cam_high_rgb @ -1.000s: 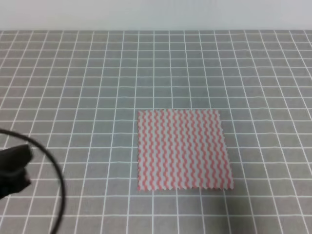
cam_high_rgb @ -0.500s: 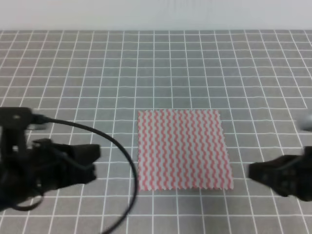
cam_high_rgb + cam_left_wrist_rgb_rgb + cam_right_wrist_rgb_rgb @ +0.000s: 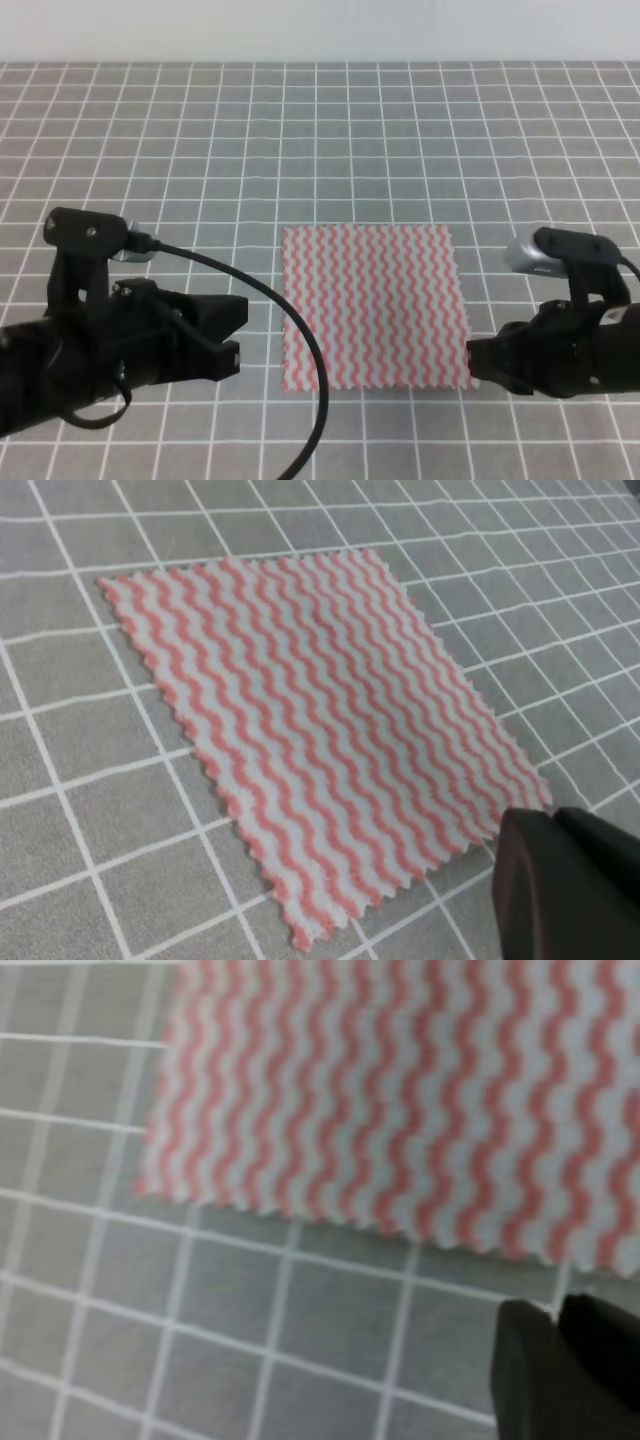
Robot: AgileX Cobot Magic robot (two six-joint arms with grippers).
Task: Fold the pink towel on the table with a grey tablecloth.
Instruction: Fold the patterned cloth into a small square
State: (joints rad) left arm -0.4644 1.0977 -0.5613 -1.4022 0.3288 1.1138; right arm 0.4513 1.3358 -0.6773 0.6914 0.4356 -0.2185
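Note:
The pink towel (image 3: pixel 375 305) lies flat and unfolded on the table with a grey tablecloth (image 3: pixel 150 150), its wavy stripes running front to back. My left gripper (image 3: pixel 238 332) hovers just left of the towel's near left corner, a grid square or so away. My right gripper (image 3: pixel 472 362) sits at the near right corner, its tip almost over the pinked edge. In the left wrist view the towel (image 3: pixel 320 730) fills the middle, with the dark fingers (image 3: pixel 530 880) pressed together at the lower right. The right wrist view shows the towel's edge (image 3: pixel 400 1090) just ahead of the closed fingertips (image 3: pixel 520 1360).
A black cable (image 3: pixel 300 340) loops from the left arm down across the cloth close to the towel's left edge. Grid-lined grey cloth stretches far beyond the towel to a pale wall (image 3: pixel 320 30) at the back.
Both arms have come into view from the sides and closed in on the towel's near corners. The towel itself has not moved.

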